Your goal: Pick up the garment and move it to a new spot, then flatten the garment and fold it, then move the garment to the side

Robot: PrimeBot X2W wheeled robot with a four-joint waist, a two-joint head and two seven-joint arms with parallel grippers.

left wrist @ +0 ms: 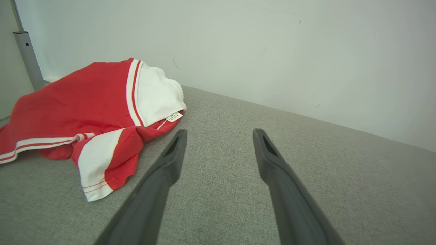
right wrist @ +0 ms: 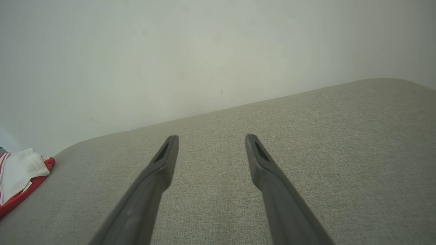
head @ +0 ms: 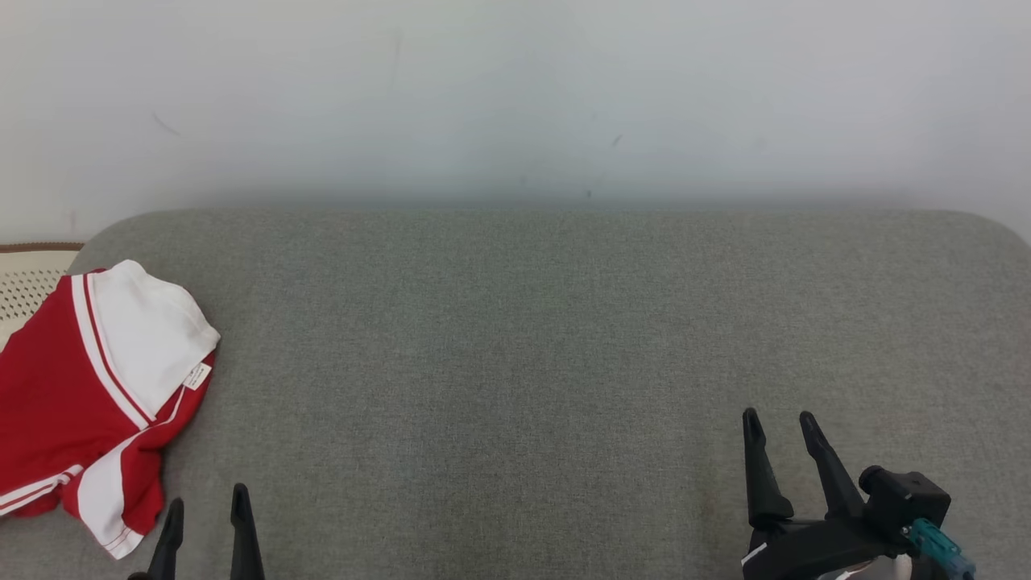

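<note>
Grey fabric covers the table (head: 564, 322); the red-and-white shirt (head: 89, 387) lies crumpled at its far left edge. Left claw (head: 207, 497), just beside it, and right claw (head: 779, 415) — well apart — both gape wide, empty. Pinching one loose layer could drag it off.

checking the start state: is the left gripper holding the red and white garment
No, the left gripper is open with bare grey cushion between its fingers, and the garment lies beside it.

Plain indoor test room. A grey fabric-covered table with rounded corners (head: 564, 322) lies under the right tool (head: 778, 417); a bare, faintly scuffed white wall (head: 515, 97) rises ahead of it.
</note>
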